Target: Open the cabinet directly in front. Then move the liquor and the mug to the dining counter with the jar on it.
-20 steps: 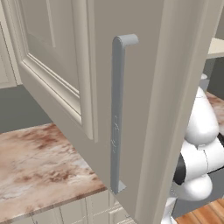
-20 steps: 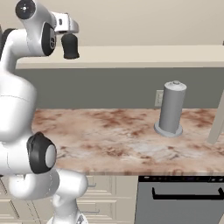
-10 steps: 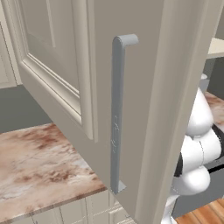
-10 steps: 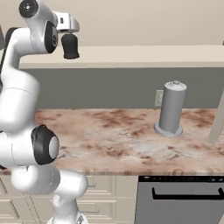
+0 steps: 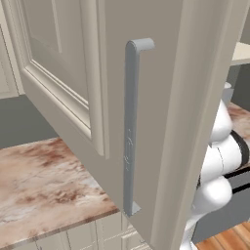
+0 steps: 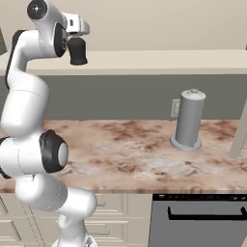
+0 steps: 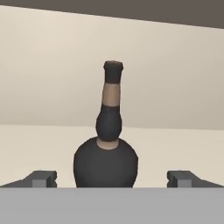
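The cabinet door (image 5: 58, 73) stands swung open close to the left base camera, its long grey bar handle (image 5: 129, 127) upright. In the hand view the liquor (image 7: 106, 153), a squat near-black bottle with a narrow neck and brownish band, stands on the cream shelf straight ahead. My gripper (image 7: 111, 178) is open, one fingertip at each side of the bottle's body and apart from it. From the right base view the gripper (image 6: 77, 59) is raised at the level of the cabinet's bottom shelf (image 6: 159, 62). The mug, the jar and the dining counter are out of view.
A tall grey domed canister (image 6: 189, 119) stands on the narrow marble counter (image 6: 125, 154) below the cabinet. Cream drawers and a dark appliance front (image 6: 198, 222) sit under it. The open door blocks much of the left side.
The hand has moved forward, toward the bottle. The arm's lower links have shifted slightly up and to the right.
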